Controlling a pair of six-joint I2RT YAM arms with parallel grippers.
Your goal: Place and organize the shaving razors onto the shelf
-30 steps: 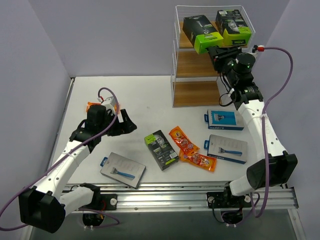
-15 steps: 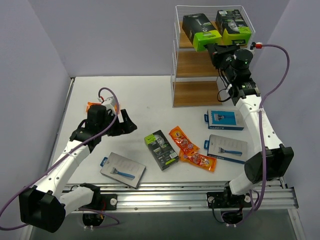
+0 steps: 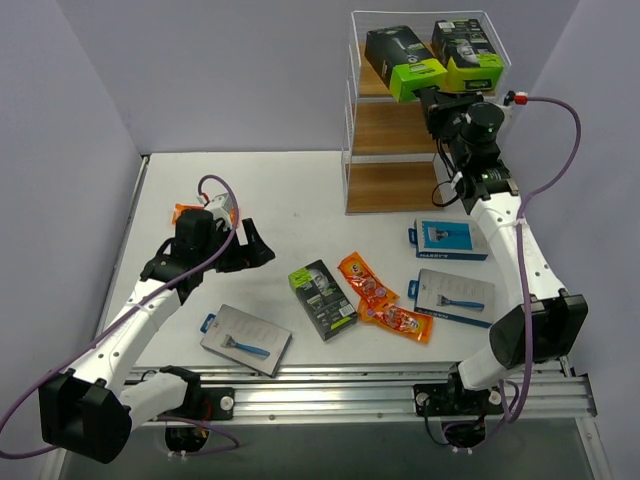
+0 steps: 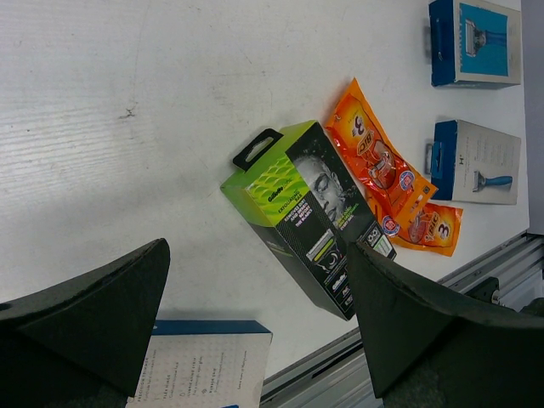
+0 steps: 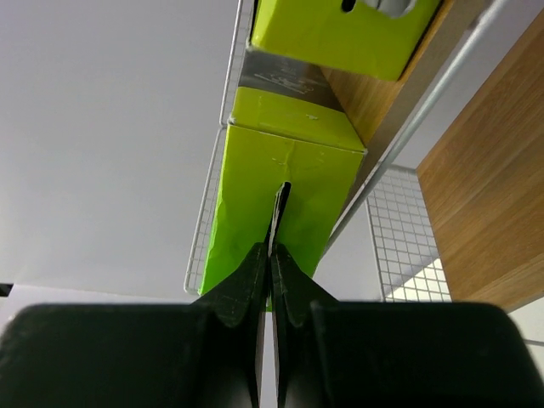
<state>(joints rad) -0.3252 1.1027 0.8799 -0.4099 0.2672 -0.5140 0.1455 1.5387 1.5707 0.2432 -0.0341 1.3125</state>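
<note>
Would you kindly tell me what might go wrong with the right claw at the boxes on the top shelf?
1. The shut right claw meets the lime end of the left box with only thin tips; a push there may slip off or twist the box against the neighbouring box.
2. That box seems to jut past the front of the shelf, so dragging it back might tip it off.

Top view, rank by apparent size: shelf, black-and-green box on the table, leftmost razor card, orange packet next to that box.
1. shelf
2. leftmost razor card and black-and-green box: look alike, not ranking
3. orange packet
</note>
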